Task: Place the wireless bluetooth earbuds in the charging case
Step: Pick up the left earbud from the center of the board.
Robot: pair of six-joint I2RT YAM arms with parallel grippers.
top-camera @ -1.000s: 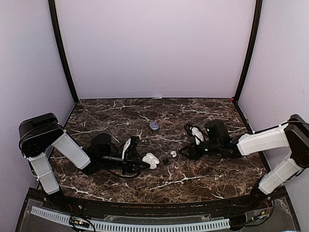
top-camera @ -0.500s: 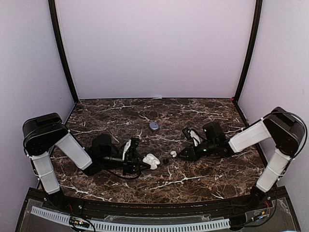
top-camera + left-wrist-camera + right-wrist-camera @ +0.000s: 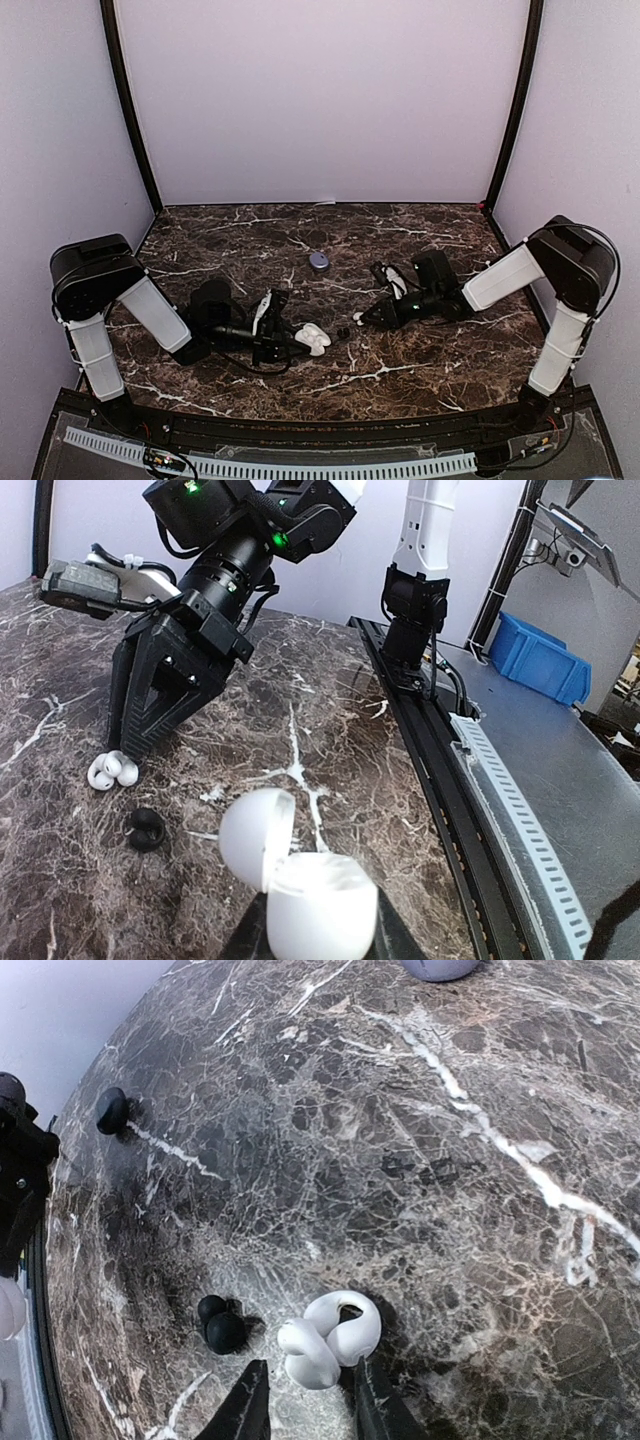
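Note:
My left gripper is shut on the white charging case, whose lid hangs open to the left; in the top view the case sits low over the table's middle. A white earbud lies on the marble, with a black earbud just to its left. My right gripper is down at the table, jaws open on either side of the white earbud with a little space left. From the left wrist view the right gripper points down at that white earbud, beside the black earbud.
A purple case rests farther back on the marble table. A small black object lies apart toward the left arm. Beyond the table's near edge run a black rail and a blue bin.
My right arm has reached left and down to the white earbud, and its jaws have narrowed around it. The left gripper keeps its hold on the case, almost still.

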